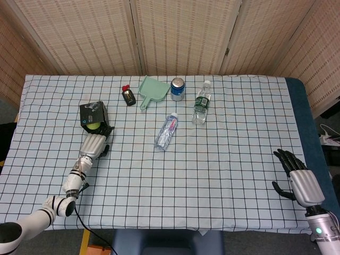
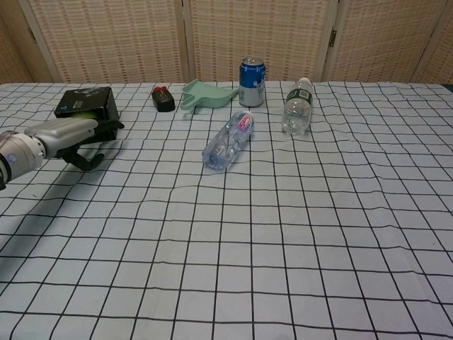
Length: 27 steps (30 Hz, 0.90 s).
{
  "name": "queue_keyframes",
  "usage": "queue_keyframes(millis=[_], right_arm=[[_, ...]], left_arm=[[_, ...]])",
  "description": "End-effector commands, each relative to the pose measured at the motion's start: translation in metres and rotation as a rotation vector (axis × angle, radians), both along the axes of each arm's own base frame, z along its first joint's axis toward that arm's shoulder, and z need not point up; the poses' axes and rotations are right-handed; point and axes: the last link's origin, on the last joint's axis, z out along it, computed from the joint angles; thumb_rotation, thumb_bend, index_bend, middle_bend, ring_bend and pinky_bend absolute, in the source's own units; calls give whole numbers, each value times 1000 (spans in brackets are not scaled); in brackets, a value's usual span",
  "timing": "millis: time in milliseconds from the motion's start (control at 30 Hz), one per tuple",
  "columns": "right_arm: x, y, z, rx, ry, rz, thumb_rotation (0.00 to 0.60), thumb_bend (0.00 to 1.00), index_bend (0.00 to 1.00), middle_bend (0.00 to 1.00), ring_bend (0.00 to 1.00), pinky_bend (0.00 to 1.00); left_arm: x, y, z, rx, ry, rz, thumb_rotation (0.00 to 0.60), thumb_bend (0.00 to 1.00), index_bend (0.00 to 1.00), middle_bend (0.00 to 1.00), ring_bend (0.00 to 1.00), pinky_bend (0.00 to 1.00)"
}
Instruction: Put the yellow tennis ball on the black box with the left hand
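The black box (image 1: pixel 93 111) lies at the table's left side, also in the chest view (image 2: pixel 86 102). The yellow tennis ball (image 1: pixel 93 126) shows as a small yellow-green patch right against the box's near side. My left hand (image 1: pixel 94 143) lies palm down over the ball and its fingertips reach the box's near edge. In the chest view the left hand (image 2: pixel 67 135) hides nearly all of the ball, and its thumb hangs below. My right hand (image 1: pixel 296 177) hovers at the table's near right corner, fingers apart and holding nothing.
A clear bottle (image 1: pixel 166 130) lies on its side mid-table. At the back stand a blue can (image 1: pixel 177 89) and an upright bottle (image 1: pixel 200 103), beside a green dustpan (image 1: pixel 151 91) and a small dark bottle with a red cap (image 1: pixel 128 95).
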Motion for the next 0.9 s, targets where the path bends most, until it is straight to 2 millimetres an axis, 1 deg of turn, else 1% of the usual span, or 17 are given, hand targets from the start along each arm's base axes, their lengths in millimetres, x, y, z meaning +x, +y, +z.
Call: queue_keyframes(millis=[33,167,267,367,400,500,567,633,700,833,900], right_arm=[[0,0,0,0,-1,0,600,266,67,25,0,153],[0,0,0,3,-2,1,600,266,67,25,0,153],[1,1,0,5,-2,4,600,265,67,25,0,153],[1,2,-1,9,-4,5,600,265,67,25,0,153],[1,2,-1,10,-5,6,600,266,67,25,0,153],[2,2,0,8,-9,10,600,266,67,25,0,153],[3,3,1,6,-14,13,600,266,67,25,0,153],[4,3,2,2,-18,17,600,265,67,25,0,153],[4,3,2,3,-20,18,600,266,67,25,0,153],[4,3,2,6,-22,19,600,265,67,25,0,153],[4,2,2,4,-21,18,600,266,67,26,0,152]], left_arm=[[0,-1,0,-7,1,-4,600,552,3,0,0,202],[0,-5,4,-12,-5,-15,600,553,15,0,0,198],[3,-9,9,-3,-12,-47,600,553,50,13,0,195],[8,-15,19,7,-25,-85,600,553,112,74,11,196],[10,-18,23,10,-30,-98,600,553,148,107,32,197],[12,-32,36,29,-44,-139,600,556,264,227,138,202],[8,-45,47,46,-41,-161,600,560,312,289,197,227],[3,-60,57,65,-32,-182,600,560,351,366,271,298],[-3,-75,66,81,-15,-195,600,560,369,412,318,332],[-16,-108,88,128,42,-235,600,561,425,468,385,369],[-24,-128,100,147,64,-253,600,561,442,474,388,397]])
